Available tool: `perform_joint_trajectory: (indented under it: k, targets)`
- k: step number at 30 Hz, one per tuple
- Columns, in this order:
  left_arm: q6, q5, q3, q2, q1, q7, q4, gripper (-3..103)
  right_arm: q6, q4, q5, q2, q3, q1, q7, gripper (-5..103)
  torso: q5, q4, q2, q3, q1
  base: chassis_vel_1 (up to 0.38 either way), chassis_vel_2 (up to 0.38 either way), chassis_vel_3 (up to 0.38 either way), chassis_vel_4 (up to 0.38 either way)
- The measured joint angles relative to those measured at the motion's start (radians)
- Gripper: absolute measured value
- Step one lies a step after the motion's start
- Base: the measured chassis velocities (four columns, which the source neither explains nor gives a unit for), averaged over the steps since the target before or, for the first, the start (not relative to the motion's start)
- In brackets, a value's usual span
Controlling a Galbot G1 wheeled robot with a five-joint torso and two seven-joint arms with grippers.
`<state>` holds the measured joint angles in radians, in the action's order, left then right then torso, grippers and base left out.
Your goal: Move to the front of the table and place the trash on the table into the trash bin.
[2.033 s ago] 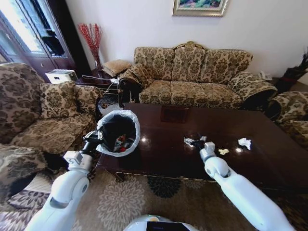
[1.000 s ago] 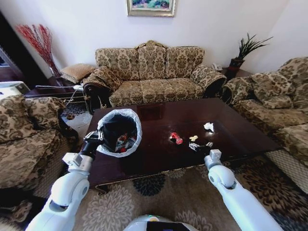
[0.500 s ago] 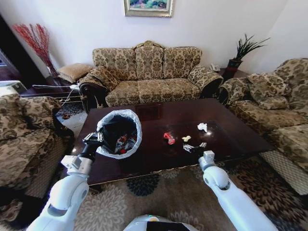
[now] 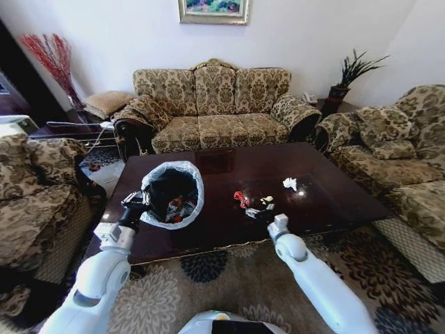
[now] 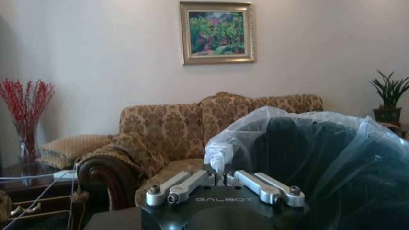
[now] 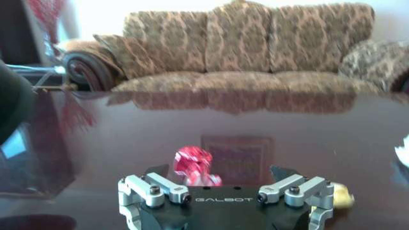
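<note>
Head view: the robot stands at the near edge of the table [image 4: 334, 202], with the left gripper [image 4: 134, 202] pinched on the liner at the near-left rim of the trash bin [image 4: 172, 193], which it holds tilted above the table's left end. The right gripper [image 4: 265, 214] hovers low over the tabletop near the middle, fingers spread and holding nothing.

Just beyond it lies the red wrapper [image 6: 193, 165], with a yellow scrap [image 4: 267, 200] to its right and a crumpled white wad [image 4: 289, 184] farther right. The pale shapes right at the gripper are its own silver finger links.

These scraps look nearly weightless, soft and crushable. The wrapper is probably slick foil on a glossy top, so it may skate away; a pinch across its bunched middle seems the surest hold. The wad should give under the fingers wherever it is taken.

The only writing I can read is "GALBOT", stamped on both gripper bodies in the wrist views.
</note>
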<state>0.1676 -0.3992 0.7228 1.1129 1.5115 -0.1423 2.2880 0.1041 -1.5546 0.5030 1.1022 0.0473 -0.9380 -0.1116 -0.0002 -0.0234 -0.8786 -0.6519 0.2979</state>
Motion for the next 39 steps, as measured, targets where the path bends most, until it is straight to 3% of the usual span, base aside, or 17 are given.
perform_joint_trajectory:
  k: [5, 15, 17, 19, 21, 22, 25, 29, 32, 39]
  targets:
    - [0.000, -0.004, 0.003, -0.003, -0.002, 0.001, -0.002, 4, -0.002, 0.102, 0.004, 0.040, -0.012, 0.039, 0.024, 100, 0.0000, -0.0002, 0.000, 0.000, 0.000, 0.000, 0.000, 0.000, 0.000]
    - [0.000, -0.002, -0.003, 0.004, -0.002, 0.004, -0.002, 4, -0.017, 0.147, 0.009, 0.064, -0.017, 0.055, 0.062, 103, 0.0002, -0.0002, 0.000, 0.000, 0.000, 0.000, 0.000, 0.000, 0.000]
    - [0.000, -0.001, -0.003, 0.005, -0.002, 0.005, -0.002, 4, -0.023, 0.151, 0.007, 0.064, -0.019, 0.058, 0.063, 100, 0.0002, -0.0002, 0.000, 0.000, 0.000, 0.000, 0.000, 0.000, 0.000]
    - [0.000, 0.000, -0.003, 0.007, 0.001, 0.008, -0.001, 4, -0.030, 0.157, 0.003, 0.065, -0.024, 0.066, 0.065, 90, 0.0002, -0.0003, 0.000, 0.000, 0.000, 0.000, 0.000, 0.000, 0.000]
    - [0.000, 0.001, -0.003, 0.008, 0.002, 0.009, -0.001, 4, -0.030, 0.157, 0.003, 0.065, -0.025, 0.068, 0.065, 90, 0.0002, -0.0003, 0.000, 0.000, 0.000, 0.000, 0.000, 0.000, 0.000]
    - [0.000, 0.002, -0.003, 0.009, 0.003, 0.012, 0.001, 4, -0.031, 0.160, 0.002, 0.065, -0.030, 0.074, 0.066, 79, 0.0001, -0.0004, 0.000, 0.000, 0.000, 0.000, 0.000, 0.000, 0.000]
    - [0.000, 0.002, -0.003, 0.010, 0.005, 0.013, 0.003, 4, -0.031, 0.164, 0.002, 0.065, -0.035, 0.080, 0.066, 74, 0.0001, -0.0003, 0.000, 0.000, 0.000, 0.000, 0.000, 0.000, 0.000]
    - [0.000, 0.002, -0.001, 0.006, 0.006, 0.014, 0.007, 4, -0.032, 0.179, -0.005, 0.073, -0.042, 0.088, 0.066, 52, 0.0002, -0.0003, 0.000, 0.000, 0.000, 0.000, 0.000, 0.000, 0.000]
    - [0.000, 0.002, 0.002, 0.003, 0.007, 0.014, 0.009, 4, -0.037, 0.188, -0.008, 0.078, -0.042, 0.091, 0.065, 46, 0.0002, -0.0003, 0.000, 0.000, 0.000, 0.000, 0.000, 0.000, 0.000]
    - [-0.001, 0.001, 0.003, 0.003, 0.009, 0.014, 0.011, 4, -0.055, 0.098, -0.012, 0.050, -0.043, 0.081, 0.030, 45, 0.0005, -0.0003, 0.000, 0.000, 0.000, 0.000, 0.000, 0.000, 0.000]
